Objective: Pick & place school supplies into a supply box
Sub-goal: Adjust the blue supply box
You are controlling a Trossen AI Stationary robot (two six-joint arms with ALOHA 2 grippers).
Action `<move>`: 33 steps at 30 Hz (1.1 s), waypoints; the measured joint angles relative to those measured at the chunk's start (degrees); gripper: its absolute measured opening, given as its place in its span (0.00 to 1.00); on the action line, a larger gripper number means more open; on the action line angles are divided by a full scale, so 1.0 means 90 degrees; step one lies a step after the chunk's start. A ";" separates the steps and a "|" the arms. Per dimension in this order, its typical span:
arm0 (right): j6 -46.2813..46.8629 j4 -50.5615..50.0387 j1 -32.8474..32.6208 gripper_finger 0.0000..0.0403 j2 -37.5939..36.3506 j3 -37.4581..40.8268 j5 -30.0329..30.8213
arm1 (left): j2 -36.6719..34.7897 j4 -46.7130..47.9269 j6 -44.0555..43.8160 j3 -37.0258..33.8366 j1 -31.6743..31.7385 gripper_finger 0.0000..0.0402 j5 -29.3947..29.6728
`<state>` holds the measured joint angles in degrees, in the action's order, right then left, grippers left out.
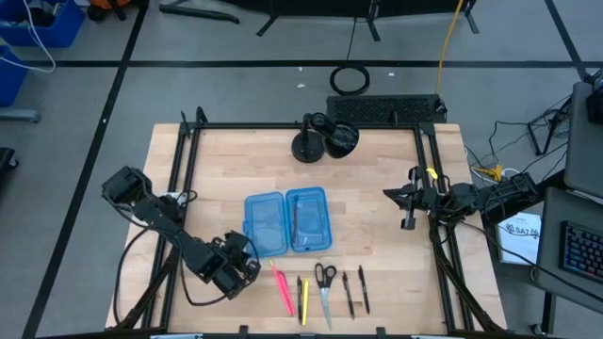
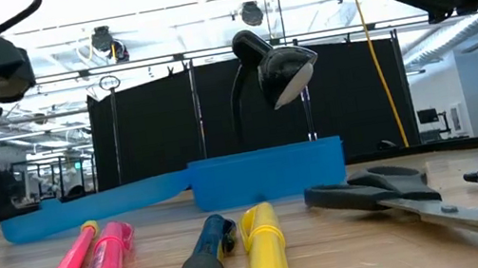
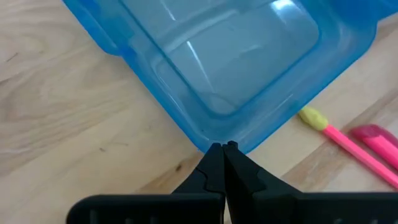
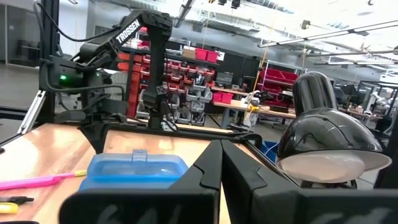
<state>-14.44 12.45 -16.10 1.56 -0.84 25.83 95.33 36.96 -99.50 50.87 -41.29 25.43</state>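
Left pincer [image 1: 247, 266], closed and empty, sits near the open supply box [image 1: 287, 221]; one dark pen boxed so far.

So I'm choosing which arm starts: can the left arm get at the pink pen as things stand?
Probably yes. The left pincer, shut, sits at the supply box corner, and the pink pen lies right beside it on bare table, nothing between. It must open first.

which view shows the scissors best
The high view: the scissors lie whole, black handles toward the supply box, among the pens. The low view shows them side-on, partly cut off. Neither wrist view shows them.
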 joint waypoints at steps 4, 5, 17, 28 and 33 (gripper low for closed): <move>0.0000 -0.0005 0.0000 0.00 0.0000 0.0000 -0.0001 | 0.0000 -0.0075 -0.0008 0.0000 -0.0031 0.00 0.0050; 0.0000 -0.0005 0.0000 0.00 0.0000 0.0000 0.0002 | 0.0000 -0.0039 -0.0005 0.0000 -0.0031 0.00 0.0222; -0.0212 -0.0010 0.0000 0.00 0.0000 0.0000 -0.0005 | -0.0022 0.0255 0.1029 0.0485 0.0258 0.00 0.0509; -0.0209 0.0005 0.0000 0.00 0.0000 0.0000 -0.0010 | 0.0814 0.0331 0.1881 0.1483 0.0268 0.00 0.0220; -0.0195 -0.0038 0.0000 0.00 0.0002 0.0000 -0.0010 | 0.1412 0.0310 0.1996 0.1776 0.0171 0.00 -0.0198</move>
<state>-16.19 12.11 -16.10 1.58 -0.84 25.74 108.04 39.75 -81.54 66.86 -39.74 23.65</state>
